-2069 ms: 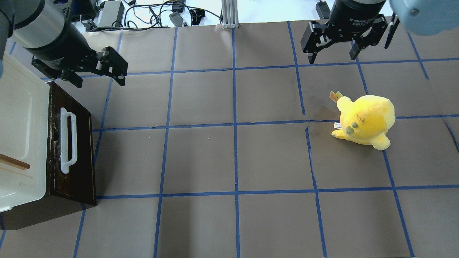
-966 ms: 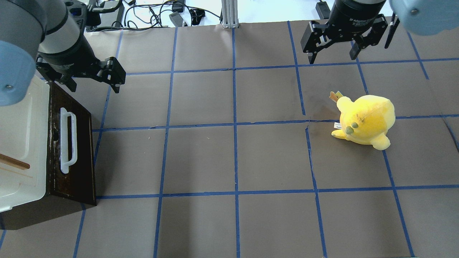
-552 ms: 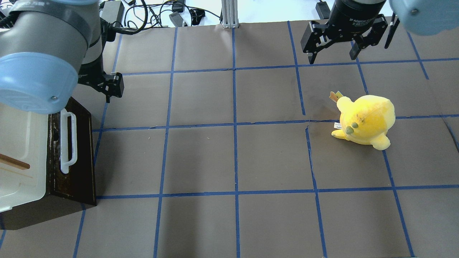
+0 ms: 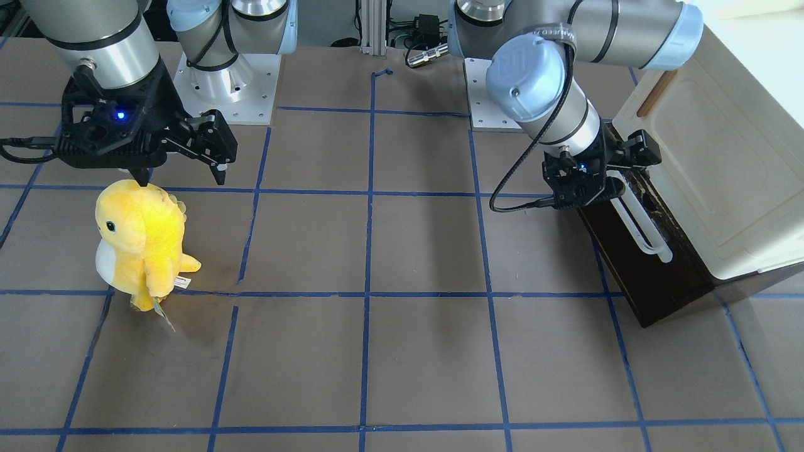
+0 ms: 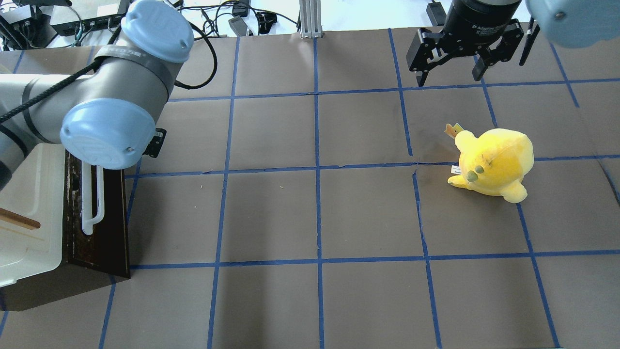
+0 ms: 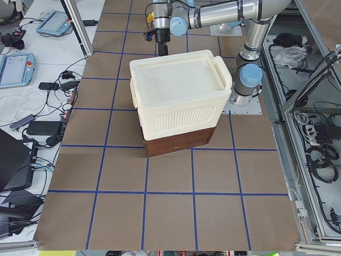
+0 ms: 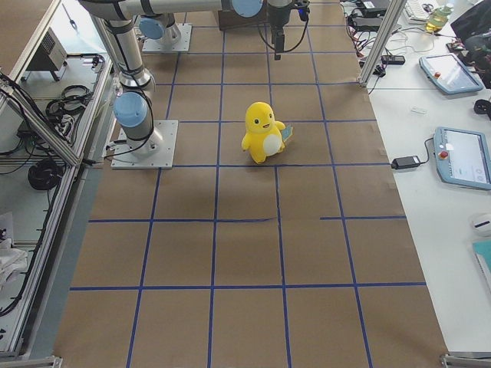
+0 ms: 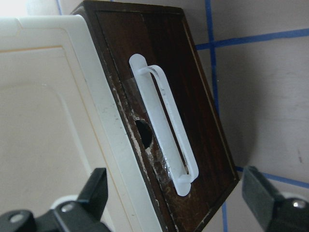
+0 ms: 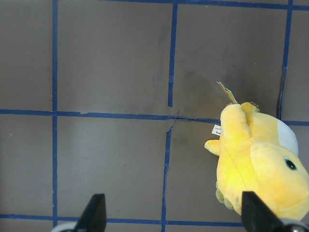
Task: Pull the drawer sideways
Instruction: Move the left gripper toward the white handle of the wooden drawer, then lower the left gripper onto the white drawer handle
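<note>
The drawer's dark brown front (image 5: 109, 213) sits at the table's left, under the cream cabinet, with its long white bar handle (image 5: 92, 203) facing the table's middle. The front (image 4: 641, 270) and handle (image 4: 641, 229) also show in the front view. My left gripper (image 4: 603, 182) hovers at the handle's far end. In the left wrist view the left gripper (image 8: 175, 176) is open, its fingers (image 8: 96, 188) apart on either side of the handle (image 8: 164, 121), not touching it. The drawer looks shut. My right gripper (image 5: 450, 72) is open and empty at the back right.
The cream cabinet (image 5: 29, 184) with a small brown wooden handle (image 5: 19, 219) lies on top of the drawer. A yellow plush toy (image 5: 494, 162) stands on the right half of the table, in front of my right gripper (image 4: 182, 176). Cables lie beyond the far edge.
My left arm has swung over the cabinet corner and turned; its gripper now sits at the far end of the drawer handle. The right arm, drawer and plush have not moved.
</note>
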`<state>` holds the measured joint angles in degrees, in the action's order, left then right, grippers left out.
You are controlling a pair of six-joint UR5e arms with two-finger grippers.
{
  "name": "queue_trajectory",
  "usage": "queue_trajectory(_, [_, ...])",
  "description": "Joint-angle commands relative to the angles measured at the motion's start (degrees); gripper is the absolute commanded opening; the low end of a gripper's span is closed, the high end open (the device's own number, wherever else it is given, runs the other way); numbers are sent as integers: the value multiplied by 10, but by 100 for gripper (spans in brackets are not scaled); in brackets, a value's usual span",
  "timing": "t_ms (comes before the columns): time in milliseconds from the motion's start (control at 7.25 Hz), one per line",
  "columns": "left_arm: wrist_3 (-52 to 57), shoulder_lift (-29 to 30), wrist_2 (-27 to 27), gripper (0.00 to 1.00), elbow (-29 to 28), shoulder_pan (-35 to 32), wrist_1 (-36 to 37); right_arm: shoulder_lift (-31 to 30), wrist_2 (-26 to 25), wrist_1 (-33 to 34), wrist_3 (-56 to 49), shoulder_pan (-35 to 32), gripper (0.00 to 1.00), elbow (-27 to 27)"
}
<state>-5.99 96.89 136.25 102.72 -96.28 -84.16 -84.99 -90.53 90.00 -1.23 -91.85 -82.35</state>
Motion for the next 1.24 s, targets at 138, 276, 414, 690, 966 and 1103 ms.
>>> queue_trajectory(138, [-59, 73, 107, 97, 23, -8, 2, 0, 0, 0, 0, 0, 100, 0])
queue_trajectory(276, [-69, 79, 143, 94, 46, -8, 3, 0, 0, 0, 0, 0, 100, 0])
queue_trajectory(414, [-74, 86, 145, 94, 45, -8, 4, 0, 0, 0, 0, 0, 100, 0])
queue_trajectory(690, [-102, 105, 178, 94, 60, -4, 9, 0, 0, 0, 0, 0, 100, 0])
queue_trajectory(966, [-103, 116, 197, 94, 63, 7, 9, 0, 0, 0, 0, 0, 100, 0])
queue_trajectory(1103, [-103, 122, 198, 94, 69, 8, 9, 0, 0, 0, -1, 0, 100, 0])
